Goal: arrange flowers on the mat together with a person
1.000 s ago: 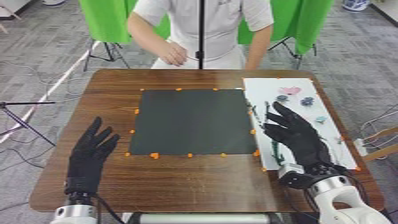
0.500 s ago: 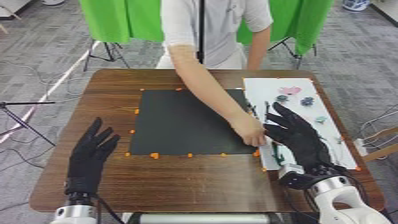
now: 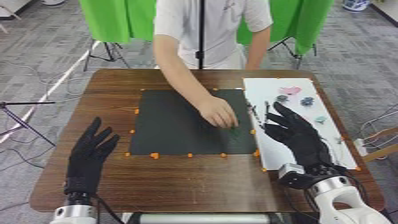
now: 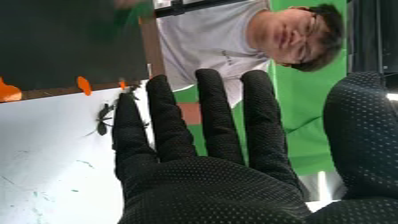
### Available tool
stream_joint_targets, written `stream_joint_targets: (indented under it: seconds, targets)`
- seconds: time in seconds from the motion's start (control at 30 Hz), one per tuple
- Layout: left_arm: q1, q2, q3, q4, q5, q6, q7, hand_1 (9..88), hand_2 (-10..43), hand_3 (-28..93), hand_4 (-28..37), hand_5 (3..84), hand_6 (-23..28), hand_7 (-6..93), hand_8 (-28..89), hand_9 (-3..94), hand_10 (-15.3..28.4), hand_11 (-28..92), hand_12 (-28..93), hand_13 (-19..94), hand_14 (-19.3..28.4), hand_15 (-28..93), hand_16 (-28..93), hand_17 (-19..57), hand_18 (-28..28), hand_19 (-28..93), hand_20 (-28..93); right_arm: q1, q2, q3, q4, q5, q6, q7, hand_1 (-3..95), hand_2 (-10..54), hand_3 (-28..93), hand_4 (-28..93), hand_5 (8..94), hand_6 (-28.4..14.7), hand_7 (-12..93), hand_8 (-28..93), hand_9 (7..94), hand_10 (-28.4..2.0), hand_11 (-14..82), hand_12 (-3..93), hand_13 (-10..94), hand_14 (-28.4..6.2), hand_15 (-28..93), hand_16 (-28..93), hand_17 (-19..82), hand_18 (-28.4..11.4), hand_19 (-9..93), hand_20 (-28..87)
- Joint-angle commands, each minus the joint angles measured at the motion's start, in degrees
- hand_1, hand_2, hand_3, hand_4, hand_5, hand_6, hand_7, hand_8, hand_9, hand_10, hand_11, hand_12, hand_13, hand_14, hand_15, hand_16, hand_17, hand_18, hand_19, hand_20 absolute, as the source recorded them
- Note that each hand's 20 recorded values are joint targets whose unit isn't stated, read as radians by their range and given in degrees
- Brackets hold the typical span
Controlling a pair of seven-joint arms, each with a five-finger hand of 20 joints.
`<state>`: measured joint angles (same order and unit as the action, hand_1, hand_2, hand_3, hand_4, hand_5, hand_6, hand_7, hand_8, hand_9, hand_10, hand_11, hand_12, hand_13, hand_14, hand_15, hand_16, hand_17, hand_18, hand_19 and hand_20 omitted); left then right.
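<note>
Now person's hand (image 3: 217, 112) has carried thin green stem (image 3: 235, 133) from white rectangular sheet (image 3: 265, 86) onto black rectangular mat (image 3: 169, 122); arrangement apparently beginning. Black-gloved right hand (image 3: 298, 139), fingers extended, above sheet; left hand (image 3: 88, 160) above bare table, both empty.

Green backdrop (image 3: 306, 25) (gray carpet (image 3: 44, 55) around it).

Left robot hand (image 3: 87, 160) and right robot hand (image 3: 298, 137) wear black fabric gloves. Wrist view: right robot hand (image 4: 209, 195) shows fine pale dots across the fabric. Right arm (image 3: 345, 192): white, rounded shell. Black cable (image 3: 104, 204) runs beside the left wrist. Person: white short-sleeved top (image 3: 180, 25), small chest mark.
</note>
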<state>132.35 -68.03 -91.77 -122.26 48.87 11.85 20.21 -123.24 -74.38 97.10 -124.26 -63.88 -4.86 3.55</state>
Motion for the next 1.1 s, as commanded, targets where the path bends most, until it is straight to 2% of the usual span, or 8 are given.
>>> stream_joint_targets:
  seconds: [0.03, 0.1, 0.3, 0.33, 0.47, 0.7, 0.83, 1.1]
  targets:
    - [0.6, 0.01, -0.89, -0.27, 0.41, -0.28, 0.1, 21.6, 5.1, 77, -28.3, 30.1, 2.1, 10.8, -9, 31.2, 14.9, 15, 11, 24, 20.4, 31, -4, -9.5, 25.5, 50, 4, -0.9, -0.4, 0.2, -0.3, -0.1, 0.1, -0.8, 21.5, 8.6, 68, -26, 38.7, 5.5, 11, -11, 41.2, -10.2, 4.8, 16.8, 31, -18.1, 6, 29, 5, -21.4, 25, 18]
    - [0.4, 0.25, -0.77, -0.18, 0.39, -0.06, 0.73, 21.4, 5.1, 77, -28.3, 30.2, 2.0, 10.7, -9, 31.2, 14.9, 15, 11, 24, 20.4, 31, -4, -9.4, 25.5, 50, 4, -0.9, -0.5, 0.2, -0.3, -0.1, 0.1, -0.8, 21.5, 8.6, 68, -26, 38.7, 5.5, 11, -11, 41.2, -10.3, 4.8, 16.7, 31, -18.1, 6, 29, 5, -21.4, 25, 18]
    - [0.4, 0.31, -1.02, -0.29, 0.55, -0.48, 1.18, 21.2, 5.1, 77, -28.3, 30.4, 1.8, 10.8, -10, 31.4, 14.9, 15, 11, 24, 20.4, 30, -4, -9.4, 25.5, 50, 4, -1.2, -1.0, 0.8, -0.2, -0.2, -0.7, -1.1, 21.5, 8.6, 68, -26, 38.6, 5.5, 11, -11, 41.3, -10.4, 4.8, 16.7, 31, -18.1, 6, 29, 5, -21.3, 25, 18]
    - [0.5, 0.02, -1.28, -0.39, 0.79, -0.8, 0.76, 21.2, 5.1, 77, -28.3, 30.5, 1.7, 10.7, -10, 31.5, 14.8, 15, 11, 24, 20.4, 30, -4, -9.4, 25.5, 50, 4, -1.3, -1.0, 0.8, -0.3, -0.3, -0.5, -0.9, 21.5, 8.6, 68, -26, 38.6, 5.5, 11, -11, 41.3, -10.4, 4.8, 16.7, 31, -18.1, 6, 29, 5, -21.4, 25, 18]
    - [0.6, 0.21, -1.29, -0.53, 0.78, -0.59, 1.03, 21.1, 5.1, 77, -28.3, 30.7, 1.3, 10.8, -10, 32.0, 14.8, 15, 11, 25, 20.4, 30, -4, -9.4, 25.5, 50, 5, -1.5, -1.1, 1.0, -0.2, -0.3, -0.6, -1.3, 21.5, 8.7, 68, -26, 38.6, 5.5, 11, -11, 41.2, -10.3, 4.8, 16.7, 31, -18.1, 6, 29, 5, -21.3, 25, 18]
    - [0.2, -0.17, -1.61, -0.42, 1.17, -1.21, 0.32, 21.1, 5.1, 77, -28.3, 30.8, 0.9, 10.7, -10, 32.2, 14.8, 15, 11, 25, 20.3, 30, -4, -9.4, 25.5, 50, 5, -1.7, -1.5, 1.2, -0.1, -0.3, -0.9, -1.6, 21.5, 8.7, 68, -27, 38.6, 5.5, 11, -11, 41.2, -10.3, 4.8, 16.8, 31, -18.2, 7, 29, 5, -21.3, 25, 18]
    - [-0.2, 0.12, -1.85, 0.03, 1.15, -1.37, -0.35, 21.1, 5.1, 77, -28.3, 30.9, 0.5, 10.8, -10, 32.2, 14.8, 14, 11, 25, 20.5, 31, -4, -9.3, 25.6, 50, 5, -1.8, -1.1, 0.9, -0.2, -0.2, -0.2, -2.0, 21.5, 8.7, 68, -27, 38.7, 5.5, 11, -11, 41.1, -10.4, 4.8, 16.8, 31, -18.1, 7, 29, 5, -21.3, 25, 18]
    - [-0.6, 1.1, -2.11, 0.43, 0.67, -0.91, -0.07, 21.0, 5.1, 77, -28.3, 30.8, 0.3, 11.0, -10, 32.2, 14.7, 14, 11, 25, 20.7, 32, -4, -9.2, 25.6, 50, 5, -1.6, -0.7, 0.4, -0.1, -0.1, 0.4, -2.1, 21.5, 8.7, 68, -26, 38.5, 5.5, 11, -11, 41.2, -10.3, 4.8, 16.8, 32, -18.0, 7, 29, 5, -21.2, 26, 19]
